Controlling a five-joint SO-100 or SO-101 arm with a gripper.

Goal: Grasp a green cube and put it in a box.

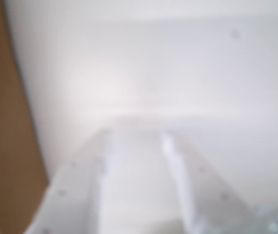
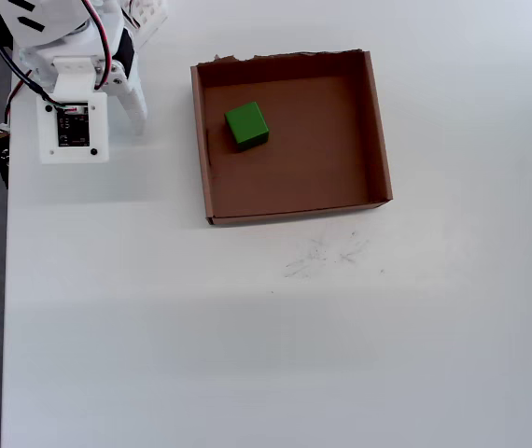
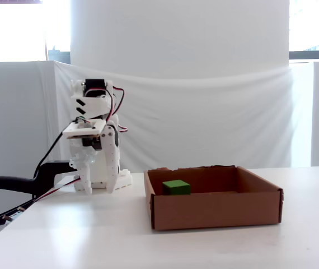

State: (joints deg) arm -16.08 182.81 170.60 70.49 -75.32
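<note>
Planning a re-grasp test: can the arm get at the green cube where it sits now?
Probably yes. The green cube lies alone inside the box, open from above with low walls; the claw is folded back beside the box.

In the overhead view the white table (image 2: 247, 355) lies bare from 3 through 6 to 9 o'clock of the cardboard box (image 2: 378, 131). The box's low walls ring its floor, open from above; the green cube (image 2: 245, 124) sits toward its 10 o'clock corner, leaving the rest free. The folded arm (image 2: 75, 84) stands at 9 o'clock, apart from the box.
</note>
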